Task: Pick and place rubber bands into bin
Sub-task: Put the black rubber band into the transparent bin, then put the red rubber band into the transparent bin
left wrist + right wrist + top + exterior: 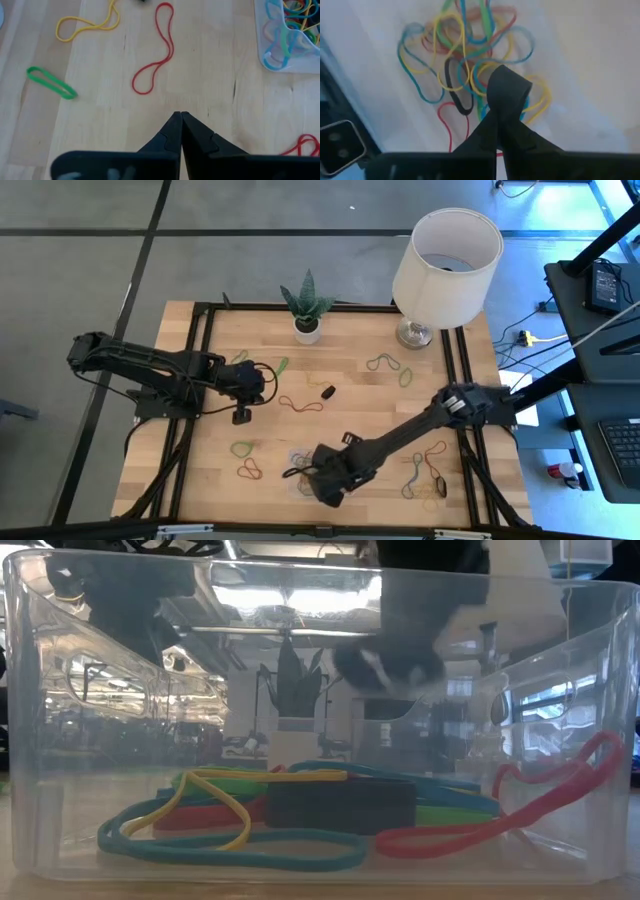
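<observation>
The bin (299, 457) is a clear tray near the table's front edge, and it holds a tangle of coloured rubber bands (465, 45). The low view looks through the bin's wall (60, 740) at these bands (230, 840). My right gripper (497, 120) hangs over the bin (328, 490), shut on a black strip that looks like a wide black band. My left gripper (180, 116) is shut and holds nothing; it stands above bare wood (242, 417) near a loose red band (155, 55). A yellow band (87, 25) and a green band (50, 82) lie farther off. My right gripper pinches the black strip (507, 87) between its two fingertips. The fingers point steeply down from above the bin. The strip sticks out past the tips, over the pile of bands in the bin. I cannot tell whether its free end touches the pile.
More loose bands lie on the wood: green ones (382, 363) at the back right, a cluster (425, 480) at the front right, and green (241, 448) and red (250, 471) ones left of the bin. A black chunk (327, 392), a plant pot (307, 328) and a lamp (445, 265) stand farther back.
</observation>
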`<state>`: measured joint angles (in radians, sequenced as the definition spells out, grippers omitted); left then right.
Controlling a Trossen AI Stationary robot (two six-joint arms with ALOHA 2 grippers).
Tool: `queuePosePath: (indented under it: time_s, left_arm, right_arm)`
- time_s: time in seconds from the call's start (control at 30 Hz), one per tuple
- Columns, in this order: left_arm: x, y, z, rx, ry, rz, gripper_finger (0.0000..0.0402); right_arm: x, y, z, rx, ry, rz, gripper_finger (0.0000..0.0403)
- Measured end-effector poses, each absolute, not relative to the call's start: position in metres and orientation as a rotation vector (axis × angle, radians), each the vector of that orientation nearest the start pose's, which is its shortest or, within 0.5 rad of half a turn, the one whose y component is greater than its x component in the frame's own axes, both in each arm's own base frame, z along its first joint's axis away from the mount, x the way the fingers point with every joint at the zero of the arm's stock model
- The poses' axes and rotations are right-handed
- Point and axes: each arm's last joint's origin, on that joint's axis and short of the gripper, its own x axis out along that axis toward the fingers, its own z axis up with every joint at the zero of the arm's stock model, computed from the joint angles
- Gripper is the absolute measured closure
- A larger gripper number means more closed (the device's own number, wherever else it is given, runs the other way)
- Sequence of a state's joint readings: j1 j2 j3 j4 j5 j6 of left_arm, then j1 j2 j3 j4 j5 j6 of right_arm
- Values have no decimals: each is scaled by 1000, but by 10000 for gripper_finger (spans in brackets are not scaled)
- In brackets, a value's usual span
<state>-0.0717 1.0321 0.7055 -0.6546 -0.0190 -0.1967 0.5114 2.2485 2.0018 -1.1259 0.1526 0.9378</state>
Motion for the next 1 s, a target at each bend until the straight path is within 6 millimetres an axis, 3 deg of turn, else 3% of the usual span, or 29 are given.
queuePosePath:
  time_s: [0.2, 0.43, 0.77, 0.9, 1.0]
  left_arm:
    - [189, -13, 228, -136, 981, 48, 398]
    - [189, -13, 228, -136, 981, 48, 400]
    - [189, -13, 228, -107, 979, 48, 398]
    - [189, -13, 228, -110, 978, 51, 397]
    - [190, -13, 228, -130, 971, 61, 399]
  right_arm:
    - [405, 224, 190, 352, 1364, -315, 389]
    - [405, 224, 191, 354, 1361, -311, 334]
    - [399, 221, 213, 347, 1338, -274, 237]
    - [395, 218, 226, 313, 1327, -235, 231]
    - [388, 218, 239, 266, 1297, -230, 248]
